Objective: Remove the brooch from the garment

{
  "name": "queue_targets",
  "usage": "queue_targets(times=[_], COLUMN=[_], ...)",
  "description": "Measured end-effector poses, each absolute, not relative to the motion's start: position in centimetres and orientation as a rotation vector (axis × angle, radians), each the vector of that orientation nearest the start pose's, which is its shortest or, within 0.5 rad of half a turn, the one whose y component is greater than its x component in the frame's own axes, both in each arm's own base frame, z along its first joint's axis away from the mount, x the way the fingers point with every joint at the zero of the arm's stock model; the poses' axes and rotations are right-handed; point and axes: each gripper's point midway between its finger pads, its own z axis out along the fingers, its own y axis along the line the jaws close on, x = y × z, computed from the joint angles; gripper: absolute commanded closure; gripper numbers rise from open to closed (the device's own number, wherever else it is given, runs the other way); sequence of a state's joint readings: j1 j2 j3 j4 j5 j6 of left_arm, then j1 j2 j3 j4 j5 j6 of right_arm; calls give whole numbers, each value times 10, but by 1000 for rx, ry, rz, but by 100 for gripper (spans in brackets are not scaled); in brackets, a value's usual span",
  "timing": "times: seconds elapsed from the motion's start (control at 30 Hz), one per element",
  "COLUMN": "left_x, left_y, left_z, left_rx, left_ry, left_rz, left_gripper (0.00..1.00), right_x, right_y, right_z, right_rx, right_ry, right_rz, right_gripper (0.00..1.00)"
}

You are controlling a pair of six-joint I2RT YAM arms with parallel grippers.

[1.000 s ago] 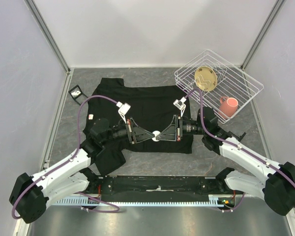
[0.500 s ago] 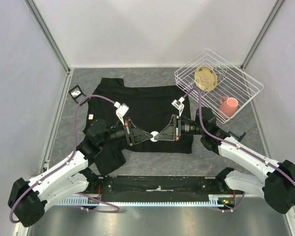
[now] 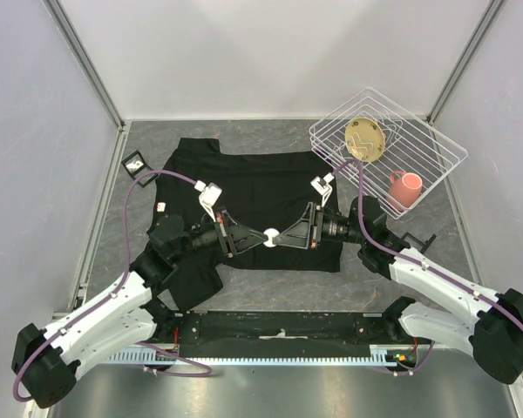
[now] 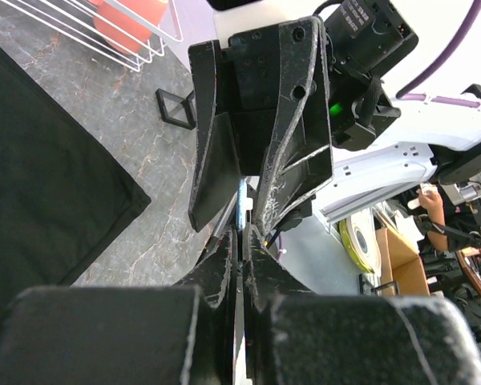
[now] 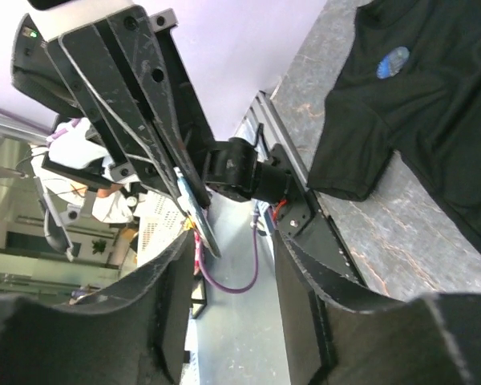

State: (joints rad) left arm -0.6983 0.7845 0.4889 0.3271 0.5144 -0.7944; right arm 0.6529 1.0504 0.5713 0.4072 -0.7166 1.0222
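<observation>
Black small square object with a pale centre: far left on the mottled grey tabletop, just beside the shirt's sleeve.

Large black short-sleeved T-shirt of plain soft fabric: spread flat mid-table, its left sleeve trailing toward the near edge. A small blue oval mark shows on it in the right wrist view. Both grippers hide its lower middle from above.

Left gripper: above the shirt's near hem, fingers pinched narrow on the small round white brooch.

Brooch: held off the cloth between the two grippers. It is a white disc from above and a thin pale sliver edge-on in the left wrist view.

Right gripper: facing the left one, fingers spread wide, tips just beside the brooch; contact cannot be told.

White wire basket: far right, holding a tan round disc and a pink cup.
</observation>
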Motion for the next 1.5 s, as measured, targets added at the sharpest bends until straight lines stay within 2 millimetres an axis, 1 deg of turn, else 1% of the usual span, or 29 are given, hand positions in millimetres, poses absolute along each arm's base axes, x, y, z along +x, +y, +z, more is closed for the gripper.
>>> queue_targets(times=[0.03,0.13,0.27,0.33,0.4,0.5,0.53,0.6,0.63,0.7,0.73,0.77,0.87,0.9,0.93,1.0,1.1,1.13,1.17,1.23,1.3,1.4,1.5], left_x=[156,158,163,167,171,178,179,181,180,179,178,177,175,174,174,172,171,170,169,167,168,174,184], left_y=[-277,-273,-272,-272,-275,-277,-277,-276,-276,-275,-274,-274,-275,-275,-275,-275,-272,-271,-269,-265,-262,-258,-253], left_z=[264,263,256,253,250,245,244,239,236,232,231,231,234,235,236,239,242,243,245,250,252,249,241], left_rx=[375,346,303,270,225,115,69,-25,-69,-136,-160,-182,-238,-249,-258,-241,-159,-115,-59,54,165,318,465], left_ry=[1735,1749,1806,1859,1924,2042,2085,2159,2191,2232,2248,2261,2277,2281,2281,2263,2199,2170,2134,2055,1983,1888,1807], left_rz=[-1524,-1501,-1466,-1450,-1444,-1433,-1432,-1431,-1435,-1447,-1455,-1469,-1511,-1524,-1539,-1563,-1557,-1547,-1532,-1498,-1447,-1330,-1175], left_gripper=[98,98,98,98,98,98,98,98,98,98,98,98,98,98,98,98,98,98,98,98,98,98,98], right_x=[164,160,150,148,152,164,172,174,176,176,175,173,170,170,173,183,202,206,208,207,201,190,184], right_y=[303,297,286,282,275,265,260,259,260,263,265,267,271,272,272,270,273,276,279,286,289,289,283], right_z=[246,239,231,229,230,232,233,235,237,241,244,245,240,237,235,230,232,237,241,249,248,234,222], right_rx=[-303,-346,-476,-540,-600,-658,-675,-724,-749,-792,-824,-860,-936,-948,-948,-896,-746,-695,-655,-586,-531,-424,-264], right_ry=[1974,1993,2007,2007,1987,1924,1881,1824,1783,1700,1644,1585,1469,1449,1446,1498,1670,1717,1750,1815,1893,2047,2203], right_rz=[1756,1703,1595,1530,1431,1242,1138,1052,1001,936,910,888,836,819,801,766,759,774,792,858,921,989,1010], right_gripper=[38,29,24,23,23,27,30,33,36,40,43,43,46,49,55,56,50,45,43,39,37,35,38])
